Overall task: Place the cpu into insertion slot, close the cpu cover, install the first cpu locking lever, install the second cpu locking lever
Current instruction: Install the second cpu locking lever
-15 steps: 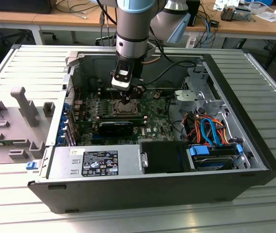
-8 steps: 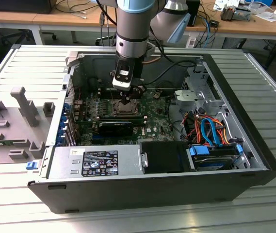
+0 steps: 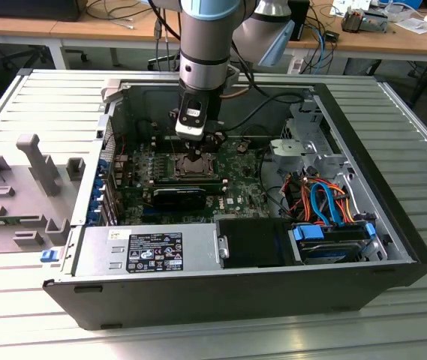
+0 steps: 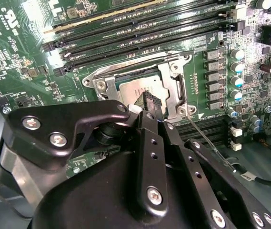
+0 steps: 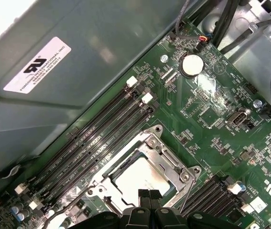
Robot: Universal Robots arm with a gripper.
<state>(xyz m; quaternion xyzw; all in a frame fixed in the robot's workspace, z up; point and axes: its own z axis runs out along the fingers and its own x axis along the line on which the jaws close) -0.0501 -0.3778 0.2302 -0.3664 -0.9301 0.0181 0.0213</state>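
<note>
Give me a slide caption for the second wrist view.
Gripper poised over the cpu seated in the insertion slot, with the cpu cover down around it.

A ribbed metal table [image 3: 40,97] carries an open computer case [image 3: 236,296] at its middle and a grey plastic fixture [image 3: 25,195] along one edge.

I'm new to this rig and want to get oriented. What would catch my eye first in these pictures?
The arm reaches down into the open computer case, its end effector poised right at the cpu, which lies in the insertion slot with the cpu cover down around it. In both wrist views the green board stands out, with long black card slots beside the socket.
</note>
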